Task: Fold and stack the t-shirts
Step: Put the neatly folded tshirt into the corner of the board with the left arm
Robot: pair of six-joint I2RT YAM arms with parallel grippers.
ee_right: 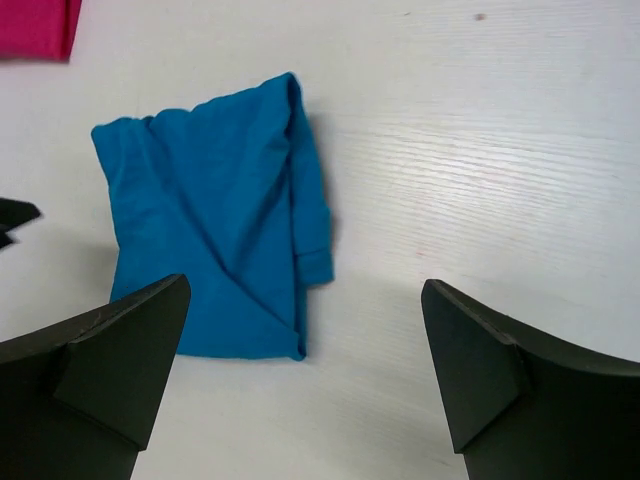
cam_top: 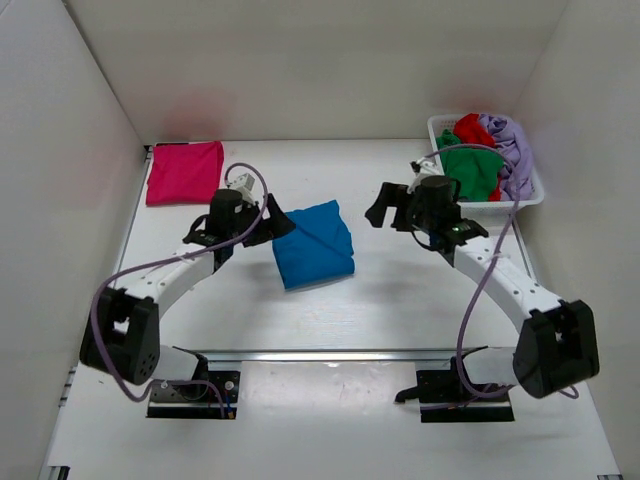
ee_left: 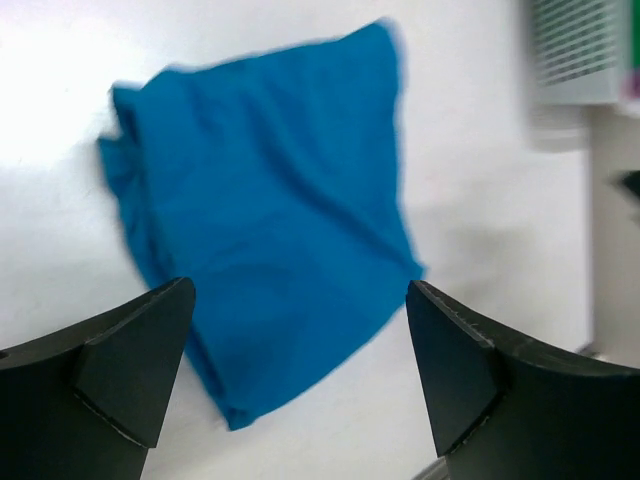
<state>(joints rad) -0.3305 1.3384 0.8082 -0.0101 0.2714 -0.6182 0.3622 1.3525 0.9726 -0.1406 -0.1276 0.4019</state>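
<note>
Now the left gripper [ee_left: 298, 300] and right gripper [ee_right: 306, 290] hang open and empty beside the folded blue shirt [cam_top: 314, 245] at centre, which seems due for stacking on the upper-left pink shirt [cam_top: 185, 172].

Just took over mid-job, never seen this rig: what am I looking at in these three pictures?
Two robot arms stand on a white table. The wide picture looks down from behind them; the other two come from wrist cameras, the black wedges being fingers. The left gripper and right gripper are open, holding nothing. Between them lies a folded bright blue fabric t-shirt. A folded magenta-pink t-shirt lies far left; a white plastic lattice basket far right holds green, red and lavender shirts.
</note>
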